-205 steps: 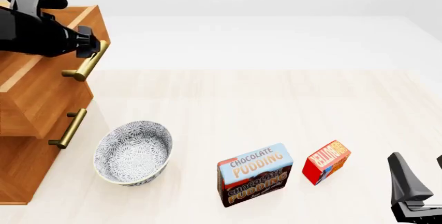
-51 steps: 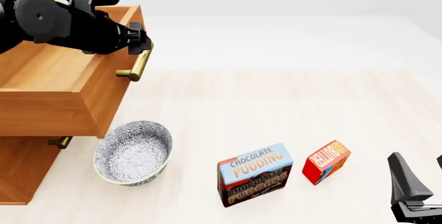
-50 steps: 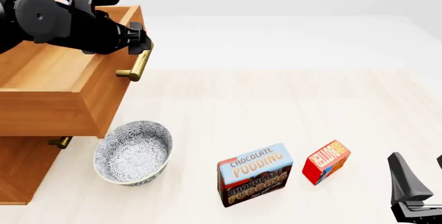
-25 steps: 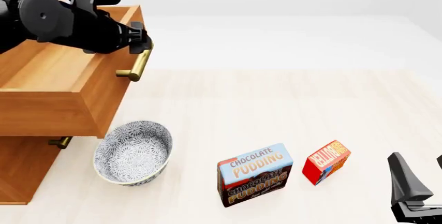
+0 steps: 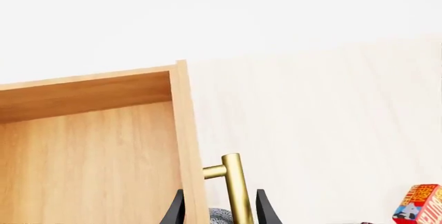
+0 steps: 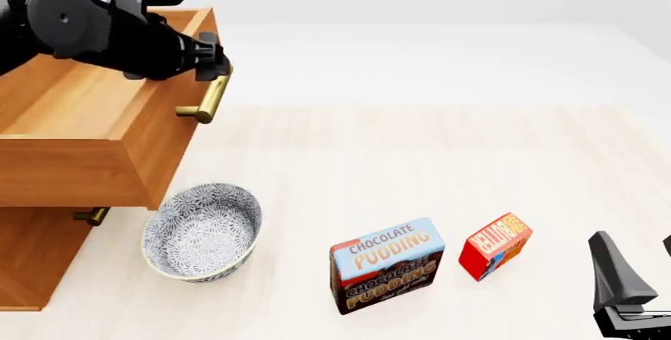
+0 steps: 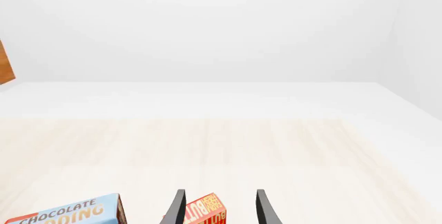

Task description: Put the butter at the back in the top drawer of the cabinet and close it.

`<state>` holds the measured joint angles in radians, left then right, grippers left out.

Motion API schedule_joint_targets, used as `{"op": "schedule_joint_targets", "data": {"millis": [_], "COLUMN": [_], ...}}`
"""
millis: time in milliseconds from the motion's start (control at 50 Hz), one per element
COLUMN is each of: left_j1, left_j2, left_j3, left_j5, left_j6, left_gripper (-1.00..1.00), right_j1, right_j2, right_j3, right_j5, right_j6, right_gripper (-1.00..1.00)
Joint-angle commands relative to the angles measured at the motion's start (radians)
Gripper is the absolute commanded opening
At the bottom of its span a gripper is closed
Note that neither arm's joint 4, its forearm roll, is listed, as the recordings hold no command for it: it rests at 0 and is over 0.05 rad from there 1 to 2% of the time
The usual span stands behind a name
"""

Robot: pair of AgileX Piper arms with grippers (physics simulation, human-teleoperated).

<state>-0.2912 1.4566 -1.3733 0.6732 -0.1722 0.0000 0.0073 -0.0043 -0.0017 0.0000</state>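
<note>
butter (image 6: 495, 246) is seen standing on the table (image 6: 419, 167), right of the chocolate pudding box (image 6: 386, 265) and well apart from the cabinet (image 6: 42, 254). the top drawer (image 6: 94, 136) is pulled out, its brass handle (image 6: 207, 98) framed by the left gripper (image 6: 215, 59), fingers parted. the right gripper (image 7: 217, 207) is held open near the butter.

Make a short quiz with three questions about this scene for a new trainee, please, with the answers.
1. True or false: the top drawer is pulled out.
2. What stands nearest the butter? A) bowl B) pudding box C) cabinet
3. Which gripper has its fingers around the brass handle?

Key
1. True.
2. B, the pudding box.
3. The left gripper; the right gripper is open, apart from the butter.
</note>
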Motion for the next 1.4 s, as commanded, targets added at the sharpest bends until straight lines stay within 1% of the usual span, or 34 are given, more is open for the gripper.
{"op": "schedule_joint_targets", "data": {"millis": [20, 580, 980, 1220, 1400], "left_j1": [-0.039, -0.043, -0.089, -0.132, -0.174], "left_j2": [-0.047, -0.129, -0.154, -0.123, -0.086], "left_j3": [-0.027, -0.066, -0.195, -0.282, -0.313], "left_j5": [0.029, 0.098, 0.184, 0.218, 0.217], "left_j6": [0.057, 0.07, 0.106, 0.139, 0.164], "left_gripper": [1.0, 1.0, 1.0, 1.0, 1.0], "right_j1": [0.0, 0.0, 0.0, 0.0, 0.0], "right_j2": [0.0, 0.0, 0.0, 0.0, 0.0], "right_j3": [0.0, 0.0, 0.0, 0.0, 0.0], "right_j5": [0.0, 0.0, 0.0, 0.0, 0.0], "right_j6": [0.0, 0.0, 0.0, 0.0, 0.0], "right_gripper": [1.0, 1.0, 1.0, 1.0, 1.0]}}
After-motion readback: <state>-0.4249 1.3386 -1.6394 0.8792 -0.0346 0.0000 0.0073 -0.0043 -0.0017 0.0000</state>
